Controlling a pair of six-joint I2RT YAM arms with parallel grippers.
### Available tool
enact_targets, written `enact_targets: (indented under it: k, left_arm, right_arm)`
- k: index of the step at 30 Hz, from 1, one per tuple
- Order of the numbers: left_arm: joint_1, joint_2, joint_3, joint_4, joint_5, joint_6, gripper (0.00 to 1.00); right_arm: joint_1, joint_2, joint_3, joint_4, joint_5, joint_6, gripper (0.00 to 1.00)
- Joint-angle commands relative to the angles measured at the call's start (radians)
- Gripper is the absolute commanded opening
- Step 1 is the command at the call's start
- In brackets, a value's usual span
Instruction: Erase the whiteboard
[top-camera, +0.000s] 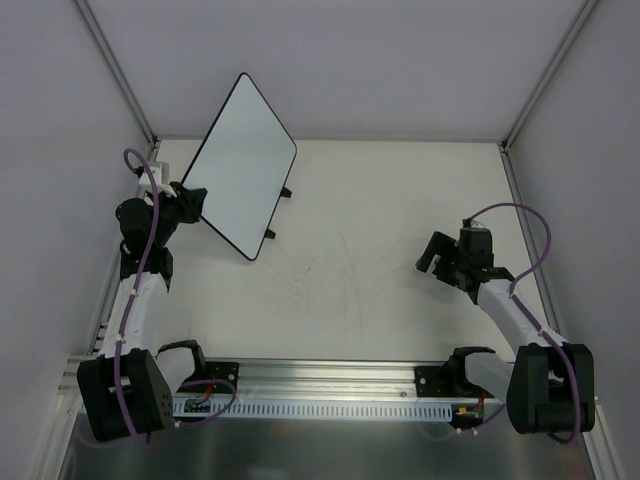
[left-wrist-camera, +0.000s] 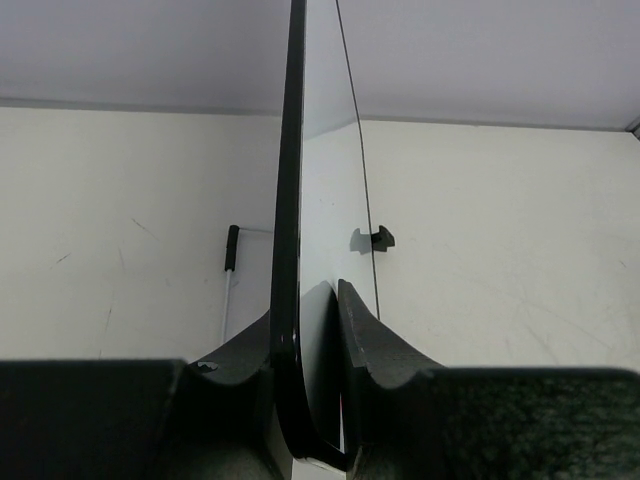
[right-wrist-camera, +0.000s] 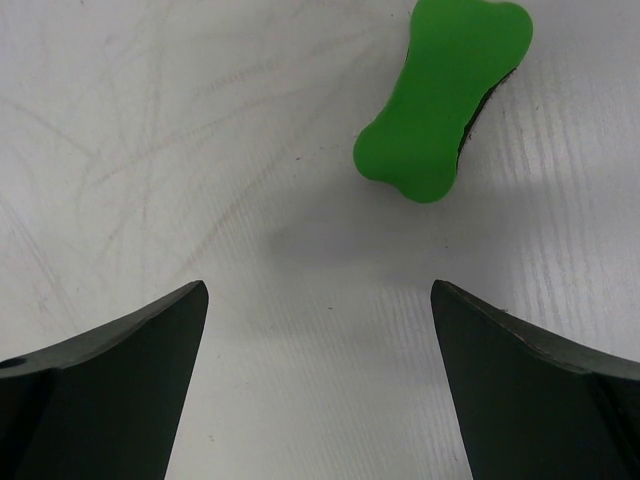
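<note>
Green eraser (right-wrist-camera: 440, 100) lies just ahead of your right gripper (right-wrist-camera: 318, 292), jaws spread to take it; left gripper (left-wrist-camera: 305, 310) pinches the whiteboard (top-camera: 240, 165) by its edge, steadying it.

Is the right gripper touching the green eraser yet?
Apart. In the right wrist view the right gripper stands open, and bare table shows between its jaws and the green eraser ahead.

You get bright, even overhead light with faint soft shadows on the tabletop (top-camera: 380, 250). Near fingers (right-wrist-camera: 110, 390) are blurry and dark. The whiteboard (left-wrist-camera: 325, 220) shows a mild sheen.
</note>
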Motion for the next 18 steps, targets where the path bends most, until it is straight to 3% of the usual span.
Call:
enact_targets:
  k: [1, 18]
  left_arm:
    - [0.018, 0.011, -0.029, -0.269, -0.002, 0.226, 0.0]
    - [0.047, -0.029, 0.042, -0.421, 0.13, 0.191, 0.0]
  right_arm:
    - [-0.003, -0.022, -0.007, 0.011, -0.013, 0.008, 0.99]
    - [-0.003, -0.048, -0.023, 0.014, -0.03, 0.015, 0.99]
